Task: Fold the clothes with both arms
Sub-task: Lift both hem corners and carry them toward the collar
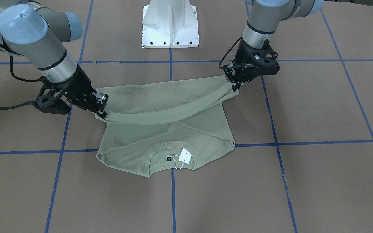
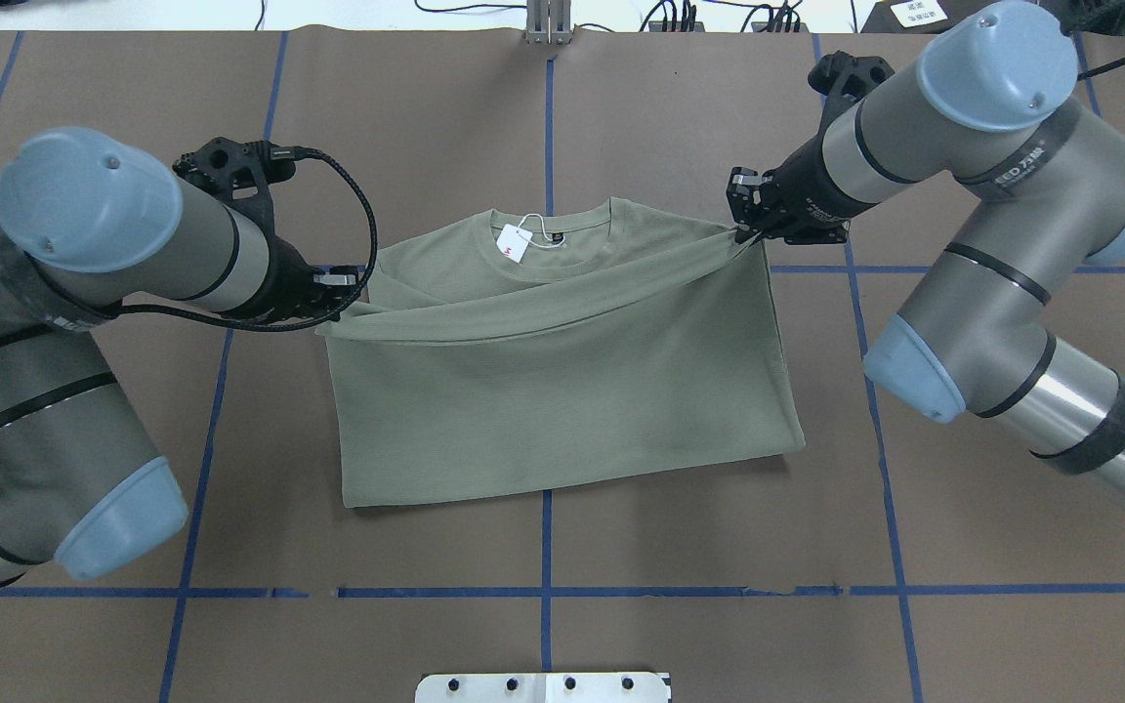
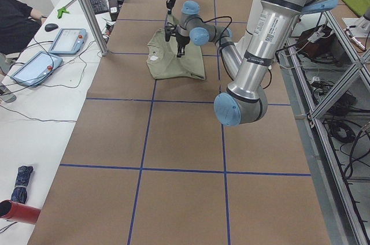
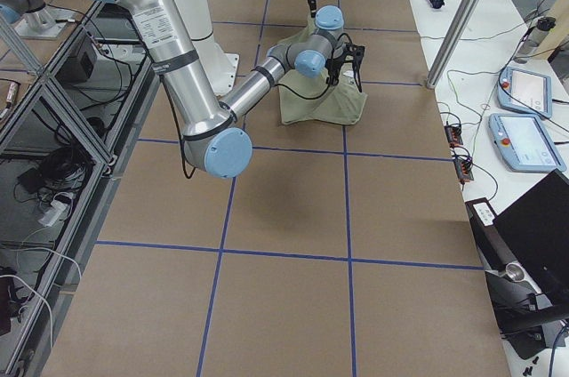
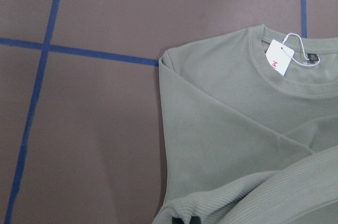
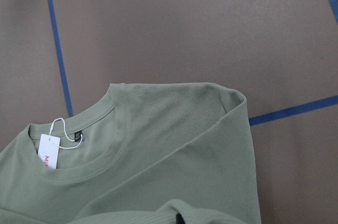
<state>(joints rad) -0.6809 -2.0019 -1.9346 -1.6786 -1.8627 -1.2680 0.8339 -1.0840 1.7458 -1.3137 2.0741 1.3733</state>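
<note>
The clothes are one pale sage-green shirt (image 2: 562,400) lying on the brown table, its round collar and white hang tag (image 2: 514,242) on the side far from the robot. My left gripper (image 2: 343,293) is shut on one end of a raised fabric edge, and my right gripper (image 2: 744,228) is shut on the other end. That edge hangs stretched between them, just short of the collar. In the front-facing view the left gripper (image 1: 236,84) is on the right and the right gripper (image 1: 102,110) on the left. Both wrist views look down on the collar and the tag (image 5: 278,57) (image 6: 47,152).
The white pedestal base (image 1: 170,24) stands behind the shirt on the robot's side. Blue tape lines (image 2: 547,547) grid the brown table cover. Beyond the table's far edge, a side table holds tablets (image 3: 66,40), with a metal post (image 3: 87,8) and a seated person (image 3: 14,22) nearby.
</note>
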